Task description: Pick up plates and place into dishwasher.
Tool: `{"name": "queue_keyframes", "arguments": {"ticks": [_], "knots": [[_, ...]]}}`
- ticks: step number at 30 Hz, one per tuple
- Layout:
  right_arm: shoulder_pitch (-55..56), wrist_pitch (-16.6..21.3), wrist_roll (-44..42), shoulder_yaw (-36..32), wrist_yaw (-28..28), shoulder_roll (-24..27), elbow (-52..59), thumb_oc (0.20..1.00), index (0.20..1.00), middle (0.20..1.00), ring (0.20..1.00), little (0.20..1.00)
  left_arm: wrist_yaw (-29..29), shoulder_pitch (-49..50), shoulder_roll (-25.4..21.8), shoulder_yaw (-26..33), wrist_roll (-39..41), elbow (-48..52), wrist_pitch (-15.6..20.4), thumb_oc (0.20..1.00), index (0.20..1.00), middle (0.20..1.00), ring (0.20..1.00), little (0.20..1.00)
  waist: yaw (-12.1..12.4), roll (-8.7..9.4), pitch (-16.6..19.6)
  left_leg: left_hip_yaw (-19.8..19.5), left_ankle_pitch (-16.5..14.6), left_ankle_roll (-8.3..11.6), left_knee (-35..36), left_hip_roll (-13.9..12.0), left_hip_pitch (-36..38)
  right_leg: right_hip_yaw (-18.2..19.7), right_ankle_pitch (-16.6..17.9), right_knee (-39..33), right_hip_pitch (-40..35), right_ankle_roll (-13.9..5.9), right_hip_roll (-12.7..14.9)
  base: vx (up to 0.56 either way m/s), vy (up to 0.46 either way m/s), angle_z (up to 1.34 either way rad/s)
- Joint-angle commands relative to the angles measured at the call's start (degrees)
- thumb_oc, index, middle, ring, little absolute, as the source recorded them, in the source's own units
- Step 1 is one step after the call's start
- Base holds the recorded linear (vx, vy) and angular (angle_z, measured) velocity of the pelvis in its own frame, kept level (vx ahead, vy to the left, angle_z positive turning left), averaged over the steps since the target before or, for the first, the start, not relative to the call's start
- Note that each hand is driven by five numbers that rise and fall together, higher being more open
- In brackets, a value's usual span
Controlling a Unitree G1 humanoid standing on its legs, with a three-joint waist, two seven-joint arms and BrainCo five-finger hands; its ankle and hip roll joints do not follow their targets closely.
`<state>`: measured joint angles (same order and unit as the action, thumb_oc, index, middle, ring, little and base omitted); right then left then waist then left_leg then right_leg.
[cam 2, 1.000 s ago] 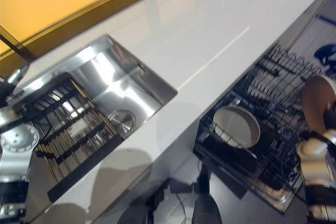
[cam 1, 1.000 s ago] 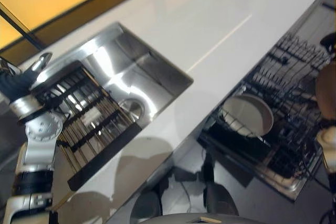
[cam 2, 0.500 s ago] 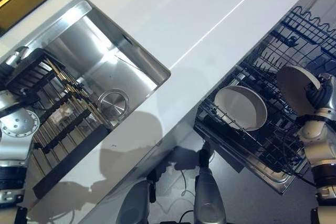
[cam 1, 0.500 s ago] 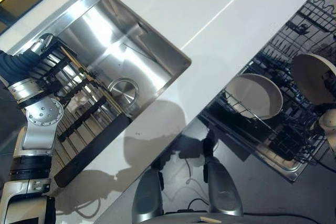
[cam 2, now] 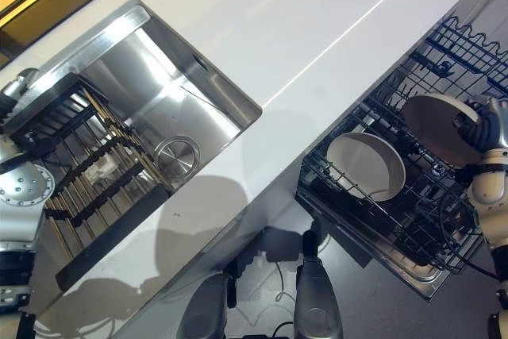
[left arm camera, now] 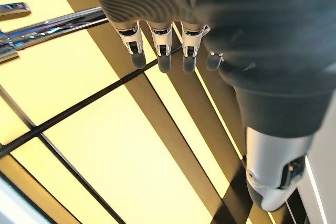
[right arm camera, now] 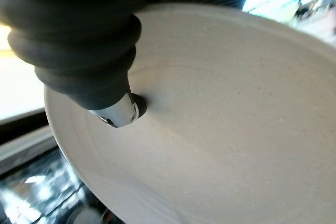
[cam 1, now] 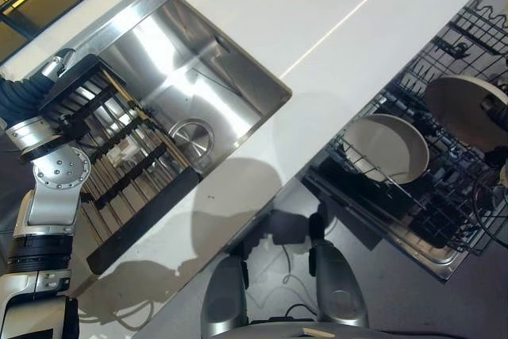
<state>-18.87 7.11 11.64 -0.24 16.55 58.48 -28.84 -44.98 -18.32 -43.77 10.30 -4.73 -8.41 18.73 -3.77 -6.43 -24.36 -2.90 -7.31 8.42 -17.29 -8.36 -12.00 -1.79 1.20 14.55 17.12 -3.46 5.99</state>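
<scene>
The right eye view shows the right hand [cam 2: 484, 129] holding a pale plate [cam 2: 432, 126] on its edge over the dishwasher rack [cam 2: 373, 220]. The hand is at the plate's right rim. In the right wrist view the thumb [right arm camera: 118, 111] presses on the plate's face, so the hand is pinching the plate. The other fingers are behind the plate and I cannot see them.

A second plate [cam 2: 367, 166] already stands in the rack, tilted, just to the left of the held one. The two plates look apart. The rack is black wire and it is pulled out below the white counter [cam 2: 262, 45].

The steel sink [cam 1: 186, 89] is set in the counter. A round drain [cam 1: 193, 136] sits in its floor. A dark drying rack [cam 1: 119, 164] lies over the left part of the sink.

The left hand [left arm camera: 163, 51] is up by the far left corner of the sink. In the left wrist view its fingers hang loose and hold nothing. A shiny tap [left arm camera: 47, 24] and a yellow wall [left arm camera: 105, 156] show past them.
</scene>
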Motion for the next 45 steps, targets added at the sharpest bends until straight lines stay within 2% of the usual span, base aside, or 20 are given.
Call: {"name": "queue_keyframes", "arguments": {"ticks": [1, 8, 16, 23, 30, 31, 32, 33, 37, 45], "knots": [[0.46, 1.3, -0.43, 3.54, -3.12, 2.32, 2.0, 0.2, 0.2, 0.2, 0.2, 0.2, -0.39, 0.08, -2.47, -0.26, 0.71, -0.93, 1.24, 1.0, 1.0, 1.0, 1.0, 1.0, -0.21, 1.11, 5.06, -2.94, 8.19, 1.46, 2.52, -3.34, -6.45, 4.27, -11.59, 7.37, -1.6, -1.23, 2.03, 0.0, 0.0, 0.0], [-4.49, -0.54, -1.2, 9.8, -4.54, 0.13, 0.26, 0.2, 0.2, 0.2, 0.2, 0.2, -2.52, -3.55, -3.12, -2.62, 0.19, -3.16, 1.74, 1.0, 1.0, 1.0, 1.0, 1.0, -0.2, -0.66, 1.35, -3.17, 8.97, 1.21, 1.33, -2.68, -9.89, 4.46, -11.61, 10.04, 2.59, -0.85, 2.08, -0.08, 0.002, 0.02], [-9.42, -2.15, -1.78, 14.43, -1.56, -2.55, -5.11, 0.2, 0.2, 0.2, 0.2, 0.2, -3.84, -6.99, -3.3, -5.16, -0.11, -3.04, 0.93, 1.0, 1.0, 1.0, 1.0, 1.0, -0.36, -3.1, -1.99, -2.82, 10.16, 0.58, 1.66, -1.48, -12.87, 5.68, -11.88, 12.78, 7.07, -0.92, 2.3, -0.09, 0.025, -0.01], [-11.51, -3.51, -3.74, 16.29, 0.17, -3.97, -11.01, 0.2, 0.2, 0.2, 0.2, 0.2, -4.82, -9.06, -4.03, -6.45, 0.55, -3.36, 0.02, 1.0, 1.0, 1.0, 1.0, 1.0, -0.14, -4.41, -2.91, -2.47, 10.53, 0.08, 2.02, -0.84, -13.8, 5.71, -11.92, 13.47, 8.69, -0.84, 2.65, -0.06, 0.008, -0.02], [-10.68, -4.37, -3.32, 15.46, 1.69, -4.4, -10.77, 0.2, 0.2, 0.2, 0.2, 0.2, -4.7, -9.03, -4.49, -6.26, 1.05, -2.45, -0.58, 1.0, 1.0, 1.0, 1.0, 1.0, -0.31, -4.29, -2.42, -2.17, 10.5, 0.04, 2.23, -1.04, -13.28, 5.28, -11.99, 12.81, 7.74, -0.48, 2.65, -0.01, 0.0, 0.0], [-10.57, -4.33, -3.34, 15.2, 1.71, -4.32, -10.87, 0.485, 0.485, 0.485, 0.485, 0.485, -4.51, -9.0, -4.45, -6.28, 1.05, -2.37, -0.51, 1.0, 1.0, 1.0, 1.0, 1.0, -0.33, -4.23, -2.16, -2.05, 10.44, 0.06, 2.37, -1.14, -13.03, 5.08, -11.89, 12.37, 7.41, -0.5, 2.76, -0.03, -0.005, 0.01], [-10.7, -4.39, -3.23, 15.13, 1.71, -4.25, -11.07, 0.94, 0.94, 0.94, 0.94, 0.94, -4.32, -9.15, -4.42, -6.4, 1.13, -2.52, -0.41, 1.0, 1.0, 1.0, 1.0, 1.0, -0.31, -4.17, -1.87, -1.98, 10.46, 0.12, 2.51, -1.23, -12.82, 4.94, -11.77, 11.96, 7.07, -0.52, 2.84, -0.03, -0.002, 0.0], [-10.8, -4.45, -3.14, 15.11, 1.88, -4.25, -11.21, 1.0, 1.0, 1.0, 1.0, 1.0, -4.27, -9.25, -4.41, -6.5, 1.25, -2.57, -0.37, 1.0, 1.0, 1.0, 1.0, 1.0, -0.3, -4.15, -1.72, -1.95, 10.47, 0.13, 2.62, -1.25, -12.65, 4.85, -11.69, 11.68, 6.83, -0.51, 2.85, 0.0, 0.0, 0.0], [-9.26, -3.76, -5.12, 12.91, 4.48, -4.33, -9.96, 1.0, 1.0, 1.0, 1.0, 1.0, -3.64, -8.4, -4.06, -6.01, 1.08, -2.62, 0.24, 1.0, 1.0, 1.0, 1.0, 1.0, -0.68, -3.74, -0.42, -1.43, 10.23, 0.19, 3.41, -1.6, -11.2, 4.52, -11.1, 9.66, 5.01, -0.71, 2.99, 0.0, 0.0, 0.0], [-2.86, -4.92, -3.9, 2.58, 10.44, -6.74, 1.6, 1.0, 1.0, 1.0, 1.0, 1.0, -1.96, -3.12, -1.74, -2.48, 0.24, -1.82, 1.84, 1.0, 1.0, 1.0, 1.0, 1.0, -2.3, -2.9, 2.56, 0.38, 9.22, 0.25, 5.26, -1.92, -6.98, 4.93, -9.72, 5.08, 0.75, -1.81, 3.86, 0.02, 0.067, -0.03]]}}
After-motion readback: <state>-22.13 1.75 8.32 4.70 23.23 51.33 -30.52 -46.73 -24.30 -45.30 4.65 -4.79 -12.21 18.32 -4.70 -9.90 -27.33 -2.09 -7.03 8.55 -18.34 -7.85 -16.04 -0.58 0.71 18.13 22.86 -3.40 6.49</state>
